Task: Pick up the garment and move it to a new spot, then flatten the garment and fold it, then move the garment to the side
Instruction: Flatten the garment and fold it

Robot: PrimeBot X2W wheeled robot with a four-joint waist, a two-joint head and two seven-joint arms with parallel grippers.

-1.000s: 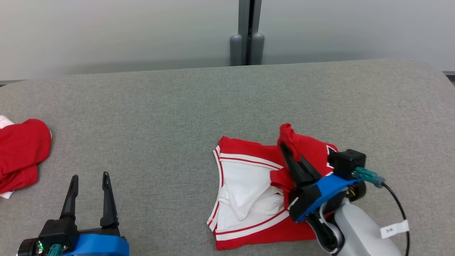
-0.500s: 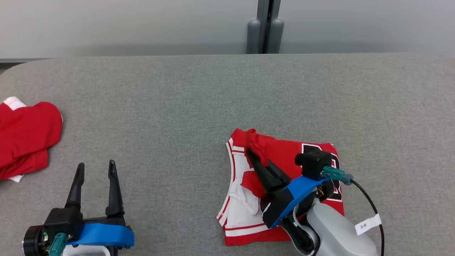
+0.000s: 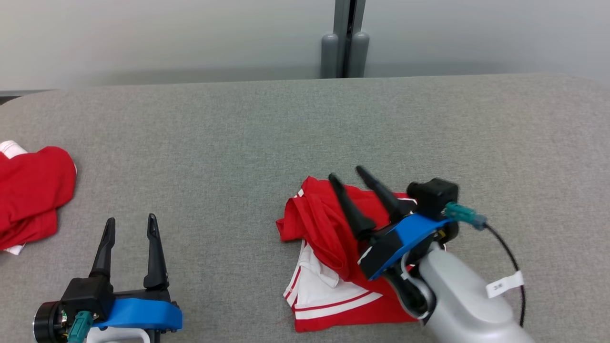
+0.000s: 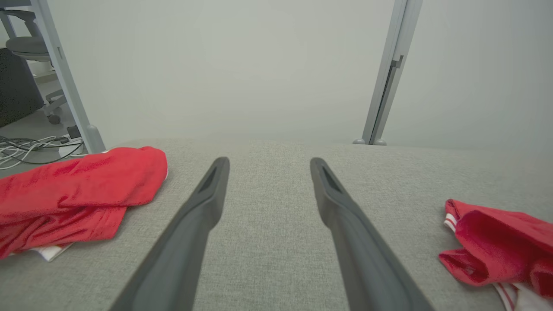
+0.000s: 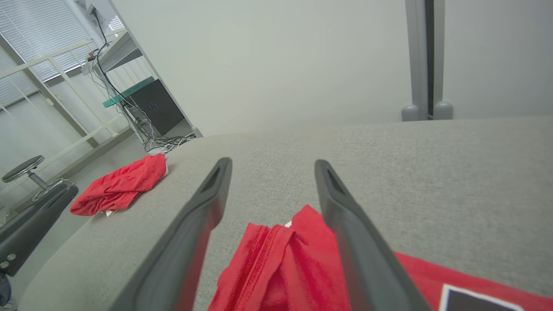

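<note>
The garment [image 3: 317, 224], lower centre of the head view on the grey counter [image 3: 214, 143], looks light, limp and slick; its bunched red fold seems the best hold. Both the right pincer [image 3: 346, 173] above it and the left pincer [image 3: 131, 219], lower left, gape wide and empty. Another red cloth [image 3: 33, 190] lies well apart, far left.

Grey table [image 3: 238, 124]: garment [image 3: 312, 221], red cloth [image 3: 33, 190].

Soft, even, bright light leaves faint shadows, wrist views bow at their edges, the right gripper [image 3: 346, 173] slightly blurred.
</note>
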